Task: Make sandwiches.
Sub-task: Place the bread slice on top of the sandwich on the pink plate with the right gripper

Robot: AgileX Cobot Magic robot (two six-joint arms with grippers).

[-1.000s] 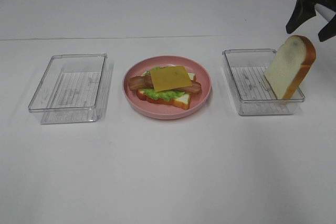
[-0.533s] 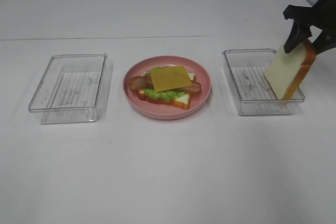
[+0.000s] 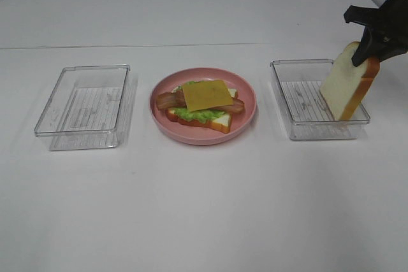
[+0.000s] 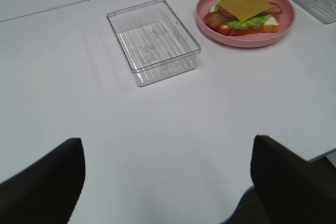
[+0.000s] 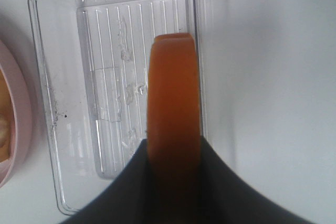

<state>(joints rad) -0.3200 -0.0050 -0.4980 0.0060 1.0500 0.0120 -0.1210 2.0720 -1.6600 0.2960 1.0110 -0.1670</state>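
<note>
Pinching top crust of bread slice (image 3: 347,84), right gripper (image 3: 368,52) holds it upright against tray (image 3: 299,128) far-right wall (last layer, likely). Stack (image 3: 203,103) waits on plate (image 3: 242,125), mid-desk. Left gripper (image 4: 168,182) wide, idle.

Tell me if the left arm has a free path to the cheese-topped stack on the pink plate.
Probably yes: the left pincer is open and holds nothing, and only bare table lies between it and the stack.
</note>
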